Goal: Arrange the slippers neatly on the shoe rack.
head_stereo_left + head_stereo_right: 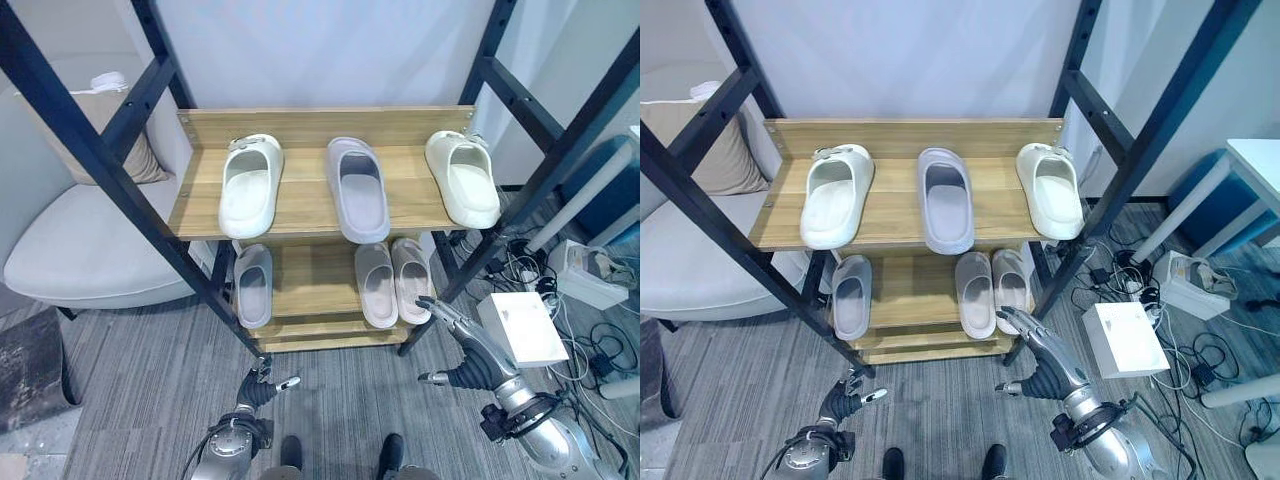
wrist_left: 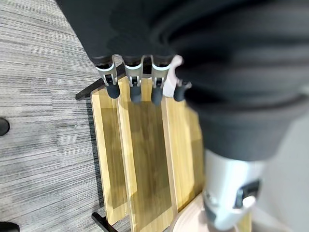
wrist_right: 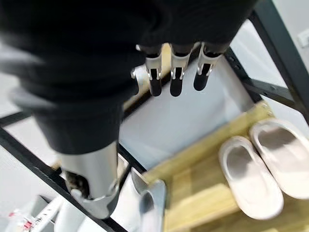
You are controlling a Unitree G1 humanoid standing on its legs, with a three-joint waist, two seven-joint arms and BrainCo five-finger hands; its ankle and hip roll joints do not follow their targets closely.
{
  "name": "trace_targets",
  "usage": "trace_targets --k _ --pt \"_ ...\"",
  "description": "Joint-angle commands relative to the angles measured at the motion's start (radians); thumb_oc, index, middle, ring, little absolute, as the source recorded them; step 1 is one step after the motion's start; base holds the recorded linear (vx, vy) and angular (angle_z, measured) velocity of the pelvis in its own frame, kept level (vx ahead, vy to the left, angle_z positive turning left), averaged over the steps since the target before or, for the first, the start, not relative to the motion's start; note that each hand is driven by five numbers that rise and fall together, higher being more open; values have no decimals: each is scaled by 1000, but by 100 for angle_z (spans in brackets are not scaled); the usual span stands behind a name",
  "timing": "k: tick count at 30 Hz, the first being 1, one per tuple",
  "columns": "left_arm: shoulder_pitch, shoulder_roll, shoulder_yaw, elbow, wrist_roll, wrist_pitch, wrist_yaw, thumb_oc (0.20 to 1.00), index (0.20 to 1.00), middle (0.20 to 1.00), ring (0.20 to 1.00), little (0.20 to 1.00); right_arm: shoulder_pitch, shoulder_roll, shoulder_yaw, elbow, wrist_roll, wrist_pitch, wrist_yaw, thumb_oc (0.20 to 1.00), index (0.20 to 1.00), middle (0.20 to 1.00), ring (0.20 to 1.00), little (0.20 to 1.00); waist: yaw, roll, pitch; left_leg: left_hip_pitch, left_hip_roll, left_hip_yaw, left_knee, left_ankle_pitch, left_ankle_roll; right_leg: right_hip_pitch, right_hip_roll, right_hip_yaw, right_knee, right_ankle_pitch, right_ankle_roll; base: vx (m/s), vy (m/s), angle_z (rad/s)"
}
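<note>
While both hands hang empty with fingers loosely extended, the right hand point(image 1: 468, 350) nearest the lower-shelf pair point(image 1: 392, 281), six slippers already sit on the shoe rack point(image 1: 300, 205); the overhanging grey slipper point(image 1: 356, 188) could be knocked off. Left hand point(image 1: 262, 388) idles low.

Office or lab corner, grey carpet tiles point(image 1: 150, 380), cable tangle point(image 1: 590, 330), black metal frame point(image 1: 90, 150), armchair point(image 1: 80, 240)
</note>
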Motion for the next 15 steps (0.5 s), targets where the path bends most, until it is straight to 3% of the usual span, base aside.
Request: trace_targets --k 1,8,15 --pt "-64 4 -15 61 21 -59 24 1000 1000 1000 1000 1000 -148 -72 -33 -76 -14 -65 -97 1000 1000 1000 1000 1000 2 -11 -7 -21 -43 -38 -5 -32 -8 82 19 -19 2 -132 52 0 0 0" --pt "-55 1 -62 60 -8 -73 41 1000 1000 1000 1000 1000 -486 -41 -67 -34 -147 -4 -356 1000 1000 1000 1000 1000 40 -5 -24 -15 -46 -50 -8 -35 -4 86 14 -34 2 -127 52 1 12 3" --pt "-47 5 -91 64 -19 -66 41 1000 1000 1000 1000 1000 -734 55 -42 122 -142 70 -437 1000 1000 1000 1000 1000 102 -16 -29 -10 -54 -77 -7 -42 -1 103 9 -61 2 -124 51 21 23 13"
